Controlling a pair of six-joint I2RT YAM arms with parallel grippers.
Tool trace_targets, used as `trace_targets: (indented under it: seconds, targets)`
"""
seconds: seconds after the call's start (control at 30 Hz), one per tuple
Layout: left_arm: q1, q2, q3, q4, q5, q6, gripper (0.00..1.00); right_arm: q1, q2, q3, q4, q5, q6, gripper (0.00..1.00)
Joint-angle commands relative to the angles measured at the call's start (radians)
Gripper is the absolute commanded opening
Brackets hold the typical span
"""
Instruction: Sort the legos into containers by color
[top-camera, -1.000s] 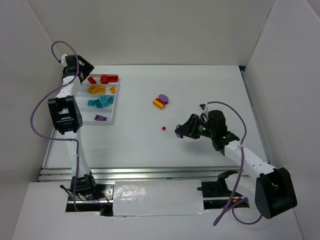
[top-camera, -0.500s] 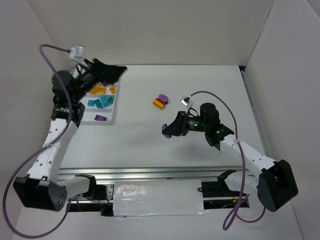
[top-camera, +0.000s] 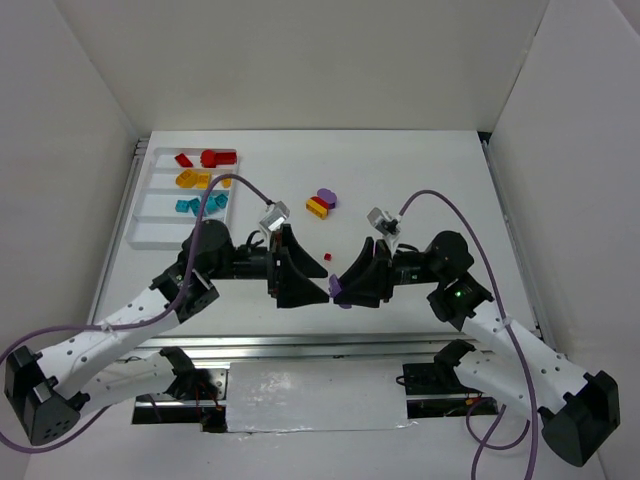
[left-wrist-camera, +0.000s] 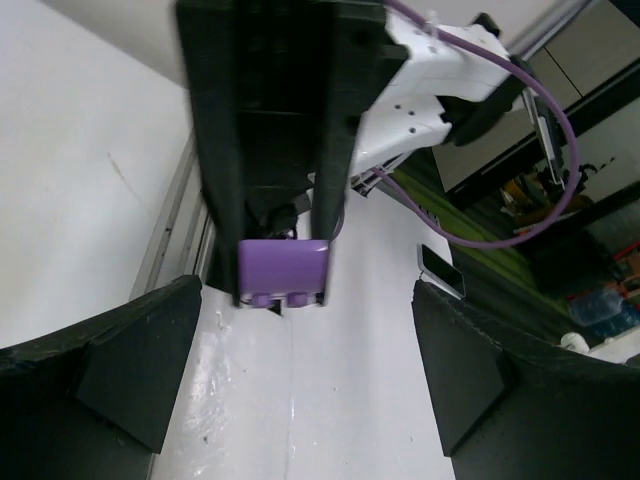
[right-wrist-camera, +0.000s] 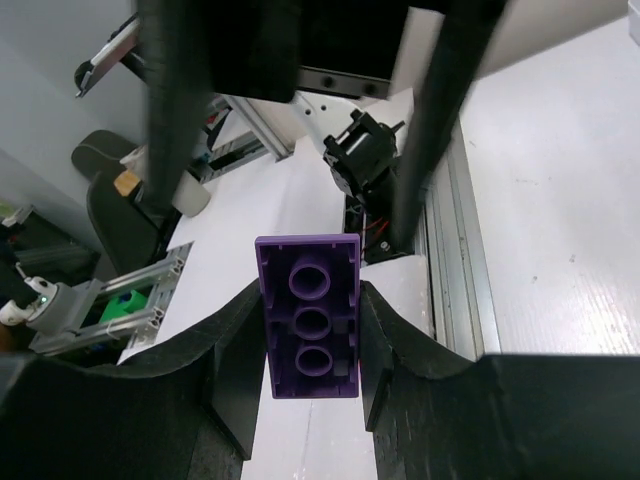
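The right fingers (right-wrist-camera: 236, 372) are shut tight on a purple brick (right-wrist-camera: 308, 330), one finger on each long side, with the brick's round holes facing the right wrist camera. The left fingers (left-wrist-camera: 132, 372) are wide open and hold nothing. The purple brick sits just in front of them, in the middle of their gap, but they do not touch it yet. A second ago the two arms were far apart. The left one was up by the tray (top-camera: 158, 235) and the right one was out on the right side with the brick. Now both have swung in to the near middle of the surface (top-camera: 430, 180), and their tips meet nose to nose above it. That looks like a hand-over. I think the left arm will take the brick, since the tray is on its side. Red bricks (top-camera: 210, 158), yellow bricks (top-camera: 195, 180) and teal bricks (top-camera: 190, 205) lie in three rows of the tray. A small clump of bricks (top-camera: 320, 203) and a tiny red piece (top-camera: 327, 257) are not sorted yet.
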Motion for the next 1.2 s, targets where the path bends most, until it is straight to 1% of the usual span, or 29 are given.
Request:
trace_targets:
  seconds: [0.0,0.17,0.27,0.37,0.47,0.53,0.57,0.63,0.67,0.73,0.77,0.87,0.9,0.93,0.97,1.0,1.03,1.07,1.1,1.13,1.17]
  targets:
    - [-0.052,-0.048,-0.009,0.078,-0.044,0.03,0.99,0.021,-0.02,-0.021,0.008,0.043,-0.012,0.0]
    - [-0.095,-0.057,-0.009,0.092,-0.088,0.027,0.92,0.053,-0.049,-0.012,-0.055,0.092,-0.03,0.0]
    - [-0.102,-0.047,-0.012,0.098,-0.101,0.024,0.91,0.064,-0.066,-0.009,-0.066,0.103,-0.033,0.0]
    - [-0.106,-0.03,-0.006,0.07,-0.131,0.035,0.89,0.073,-0.076,-0.001,-0.074,0.106,-0.037,0.0]
    - [-0.111,-0.015,-0.006,0.07,-0.128,0.037,0.83,0.079,-0.075,0.013,-0.101,0.13,-0.05,0.0]
    - [-0.114,-0.004,-0.002,0.076,-0.127,0.036,0.77,0.082,-0.067,0.019,-0.115,0.147,-0.059,0.0]
    - [-0.115,-0.002,0.001,0.073,-0.127,0.04,0.72,0.083,-0.066,0.024,-0.115,0.15,-0.063,0.0]
    - [-0.117,0.005,0.012,0.059,-0.13,0.049,0.65,0.088,-0.057,0.027,-0.121,0.158,-0.067,0.0]
    - [-0.117,0.007,0.015,0.055,-0.133,0.05,0.58,0.09,-0.053,0.028,-0.121,0.16,-0.069,0.0]
    - [-0.118,0.008,0.017,0.059,-0.125,0.05,0.52,0.094,-0.046,0.028,-0.124,0.167,-0.072,0.0]
    - [-0.12,0.01,0.015,0.062,-0.124,0.049,0.45,0.094,-0.046,0.028,-0.124,0.17,-0.072,0.0]
    - [-0.118,0.015,0.015,0.067,-0.118,0.047,0.42,0.096,-0.043,0.03,-0.124,0.184,-0.066,0.0]
    - [-0.118,0.021,0.015,0.067,-0.114,0.047,0.39,0.096,-0.043,0.031,-0.124,0.19,-0.064,0.0]
    - [-0.12,0.024,0.012,0.073,-0.111,0.046,0.3,0.097,-0.046,0.031,-0.126,0.196,-0.063,0.0]
    - [-0.12,0.027,0.014,0.073,-0.111,0.044,0.14,0.099,-0.046,0.034,-0.129,0.207,-0.063,0.0]
    - [-0.12,0.03,0.017,0.066,-0.116,0.047,0.06,0.097,-0.044,0.037,-0.132,0.21,-0.063,0.0]
    - [-0.12,0.039,0.027,0.032,-0.139,0.056,0.0,0.096,-0.043,0.037,-0.135,0.212,-0.063,0.07]
    - [-0.12,0.041,0.035,0.004,-0.166,0.075,0.0,0.097,-0.043,0.037,-0.137,0.225,-0.053,0.63]
    - [-0.118,0.035,0.047,-0.026,-0.206,0.084,0.0,0.097,-0.044,0.034,-0.146,0.25,-0.047,0.99]
    - [-0.114,0.03,0.055,-0.102,-0.323,0.098,0.0,0.096,-0.044,0.028,-0.158,0.326,-0.043,1.0]
    - [-0.106,0.025,0.067,-0.144,-0.393,0.113,0.0,0.096,-0.046,0.024,-0.172,0.374,-0.038,0.99]
